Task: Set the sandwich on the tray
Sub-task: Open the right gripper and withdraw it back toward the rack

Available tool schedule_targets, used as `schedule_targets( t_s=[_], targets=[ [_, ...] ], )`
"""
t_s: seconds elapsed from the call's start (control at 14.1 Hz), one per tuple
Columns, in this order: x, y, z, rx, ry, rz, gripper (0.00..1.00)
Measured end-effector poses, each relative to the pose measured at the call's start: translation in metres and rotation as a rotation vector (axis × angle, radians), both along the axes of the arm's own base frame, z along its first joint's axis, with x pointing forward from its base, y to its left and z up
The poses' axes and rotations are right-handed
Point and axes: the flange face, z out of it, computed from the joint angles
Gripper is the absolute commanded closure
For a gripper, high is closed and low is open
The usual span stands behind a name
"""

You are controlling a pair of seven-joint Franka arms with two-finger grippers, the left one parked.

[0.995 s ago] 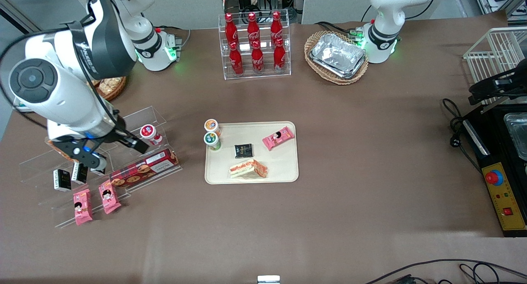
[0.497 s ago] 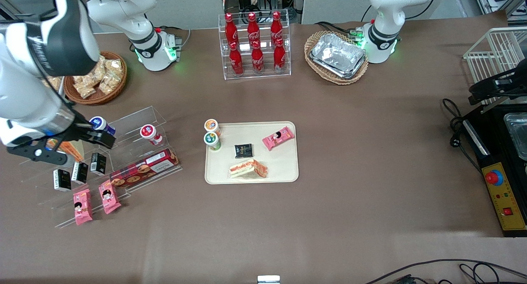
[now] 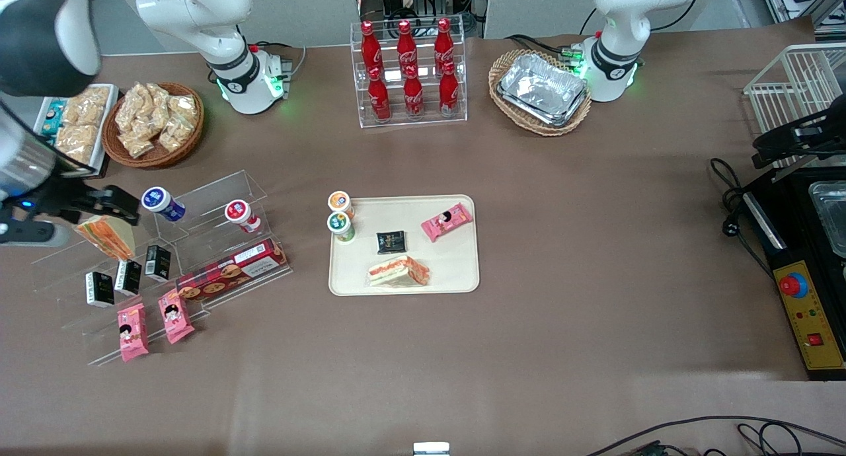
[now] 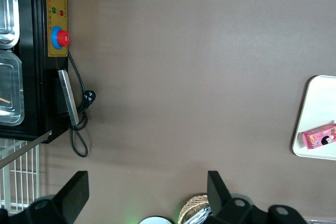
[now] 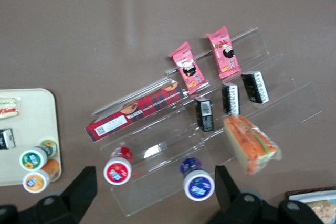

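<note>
The sandwich, a clear-wrapped wedge of pale bread with red and white filling, lies on the cream tray near its rim nearest the front camera. It also shows in the right wrist view on the tray. The tray's corner shows in the left wrist view. My right gripper hangs open and empty above the clear display rack, far from the tray, toward the working arm's end of the table. In the right wrist view the gripper has its fingers spread wide.
On the tray lie a pink snack pack, a black packet and two cups. An orange-striped wedge sandwich, cups, black boxes, pink packs and a cookie box sit on the rack. Cola bottles, foil trays and a snack basket stand farther back.
My right arm has swung away from the tray toward its own end of the table. This uncovers the snack basket, the blue cup and the orange-striped sandwich. The sandwich on the tray has not moved.
</note>
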Motion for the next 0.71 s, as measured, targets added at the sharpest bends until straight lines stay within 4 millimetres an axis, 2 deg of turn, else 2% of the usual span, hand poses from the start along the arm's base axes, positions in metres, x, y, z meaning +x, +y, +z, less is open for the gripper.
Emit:
schedule_targets(
  t_s=[0.14, 0.28, 0.5, 0.71],
  targets=[
    [-0.005, -0.03, 0.008, 0.016, -0.007, 0.06, 0.0],
    [-0.011, -0.048, 0.015, 0.023, -0.013, 0.092, 0.0],
    [-0.023, -0.046, 0.021, 0.09, -0.026, 0.09, 0.0],
    [-0.029, -0.059, 0.02, 0.121, -0.019, 0.058, 0.0]
  ],
)
